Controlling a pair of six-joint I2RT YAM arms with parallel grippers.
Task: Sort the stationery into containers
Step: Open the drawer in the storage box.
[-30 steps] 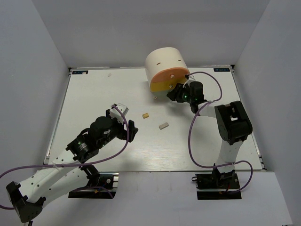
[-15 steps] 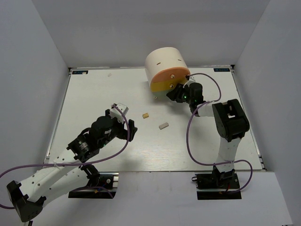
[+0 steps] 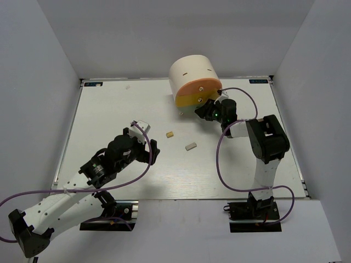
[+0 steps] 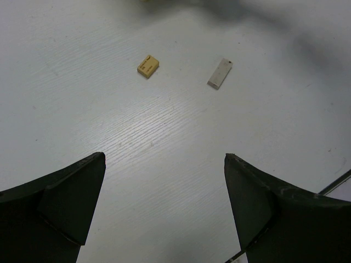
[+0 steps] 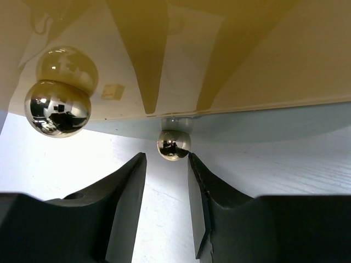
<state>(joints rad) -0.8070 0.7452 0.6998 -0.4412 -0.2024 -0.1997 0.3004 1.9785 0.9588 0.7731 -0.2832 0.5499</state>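
Note:
The cream half-cylinder organiser stands at the back of the table, salmon-orange drawer on top and yellow drawer below it. My right gripper is narrowly open at its front. In the right wrist view the grey-green bottom drawer has a small shiny knob just at my fingertips, not clamped. A tan eraser and a grey eraser lie mid-table, and both show in the left wrist view, tan and grey. My left gripper is open and empty, short of them. Highlighters and pens are out of view.
The yellow drawer's larger knob sits up and left of my right fingers. The white table is walled by grey panels at the back and sides. The right arm's purple cable loops over the table's right part.
My right gripper has closed somewhat, hardly moving from its place by the organiser's bottom drawer. The left arm and both erasers have hardly moved.

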